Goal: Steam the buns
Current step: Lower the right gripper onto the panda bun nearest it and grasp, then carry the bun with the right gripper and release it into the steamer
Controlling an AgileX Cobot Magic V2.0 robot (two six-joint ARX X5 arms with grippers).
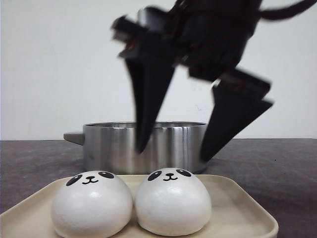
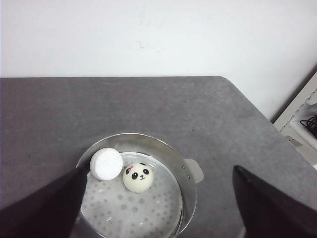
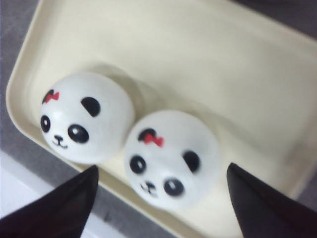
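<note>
Two white panda buns sit side by side on a cream tray (image 1: 247,201) at the front, the left bun (image 1: 91,202) and the right bun (image 1: 173,200). My right gripper (image 1: 173,149) hangs open and empty above the right bun, its black fingers spread wide. In the right wrist view the gripper (image 3: 162,167) straddles one bun (image 3: 171,158), with the other bun (image 3: 86,116) beside it on the tray (image 3: 223,59). My left gripper (image 2: 159,170) is open and empty high over the steel pot (image 2: 190,183). The pot holds a face-up bun (image 2: 138,177) and an overturned bun (image 2: 106,163).
The steel pot (image 1: 114,144) stands just behind the tray, with a flat handle (image 1: 73,137) on its left. The grey table top (image 2: 148,104) ends at a white wall. A white shelf with cables (image 2: 304,119) stands past the table's edge.
</note>
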